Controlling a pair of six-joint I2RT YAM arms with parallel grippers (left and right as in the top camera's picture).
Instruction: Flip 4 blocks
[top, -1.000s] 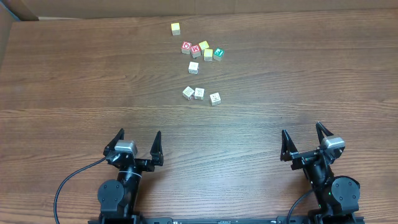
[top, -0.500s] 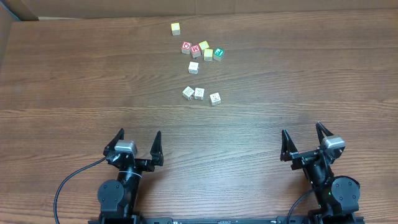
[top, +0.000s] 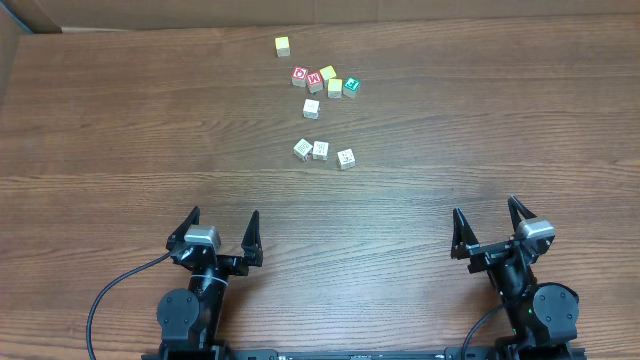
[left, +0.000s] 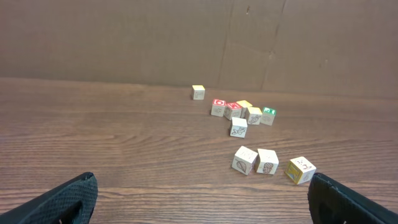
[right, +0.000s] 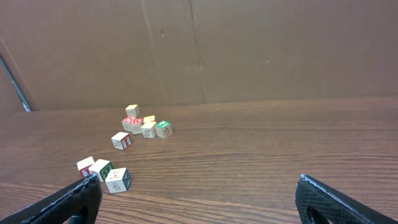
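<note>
Four pale blocks lie at mid-table: a single one (top: 311, 108) stands apart, and nearer me is a row of three (top: 302, 149), (top: 320, 150), (top: 345, 158). In the left wrist view the row shows as blocks (left: 245, 160), (left: 267, 161), (left: 300, 170), with the single block (left: 239, 127) behind. The right wrist view has them at the left: (right: 86, 165), (right: 101, 169), (right: 117, 179), (right: 122, 140). My left gripper (top: 223, 216) and right gripper (top: 486, 210) rest at the near edge, both open and empty, far from the blocks.
A cluster of red, green and yellow-faced cubes (top: 325, 80) sits behind the pale blocks. A lone yellow cube (top: 283, 45) lies farther back. A cardboard wall (left: 186, 37) closes off the far side of the wooden table (top: 500, 120).
</note>
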